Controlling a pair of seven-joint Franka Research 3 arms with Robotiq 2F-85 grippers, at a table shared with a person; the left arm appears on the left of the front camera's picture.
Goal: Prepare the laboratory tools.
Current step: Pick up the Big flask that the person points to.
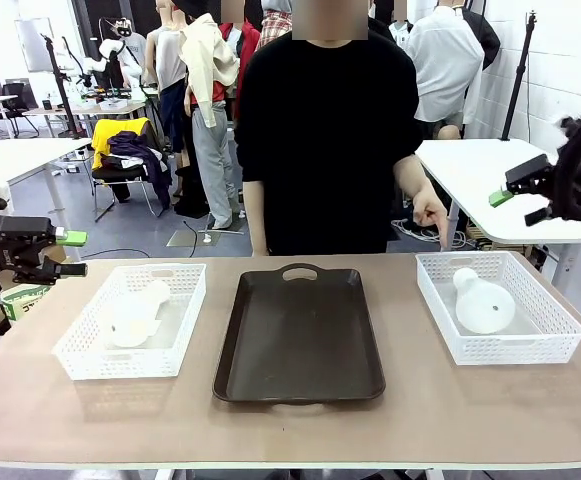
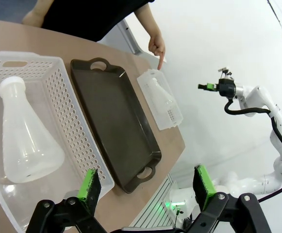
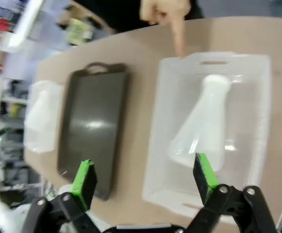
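Flasks, two: left flask lay sideways in the left basket by the table's left edge; right flask likewise in the right basket, person's hand pointing there. Left gripper, right gripper stood open, empty. Your best grip was probably across the slim neck, not the belly.

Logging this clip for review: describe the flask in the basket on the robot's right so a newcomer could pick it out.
Find the dark brown handled tray mid-table. On the robot's right of it sits a white mesh basket holding a frosted-white Erlenmeyer flask on its side. Unlike the other flask, in the left basket, it lies by the person's pointing hand.
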